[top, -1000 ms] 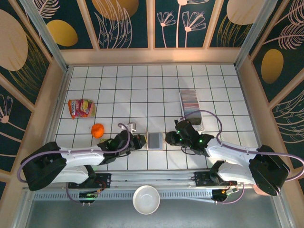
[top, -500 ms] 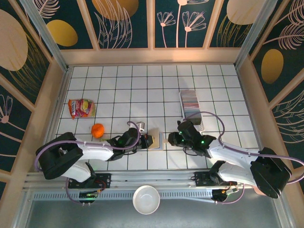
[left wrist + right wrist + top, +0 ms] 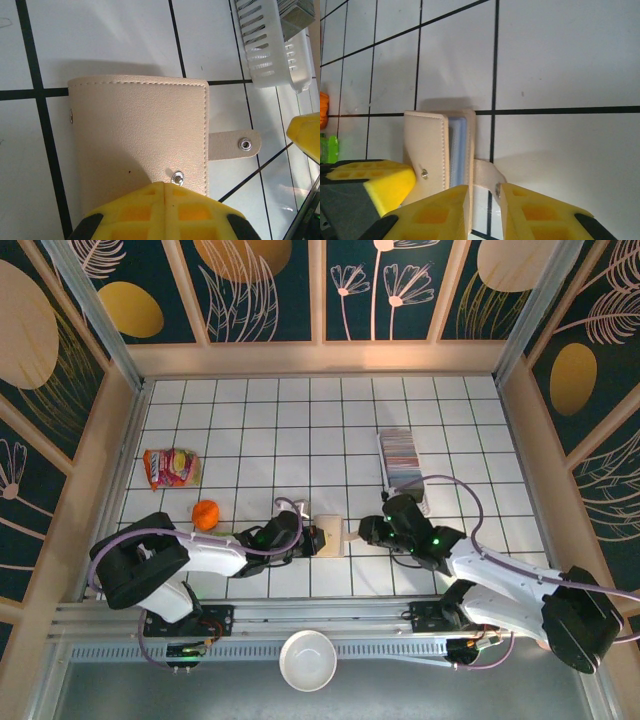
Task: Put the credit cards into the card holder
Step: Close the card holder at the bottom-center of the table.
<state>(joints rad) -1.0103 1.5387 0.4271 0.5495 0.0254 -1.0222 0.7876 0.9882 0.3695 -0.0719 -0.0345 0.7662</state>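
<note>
I see the card holder [image 3: 328,536] lying on the worktop [image 3: 250,440] between both arms. My left claw [image 3: 165,200], closed on nothing, presses its cover; my right claw [image 3: 484,192] is still part open at its right edge.

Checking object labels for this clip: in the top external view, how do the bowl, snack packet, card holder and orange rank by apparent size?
Largest to smallest:
1. The bowl and the snack packet look about alike, so they are not ranked apart.
2. The card holder, which is partly hidden.
3. The orange.
</note>
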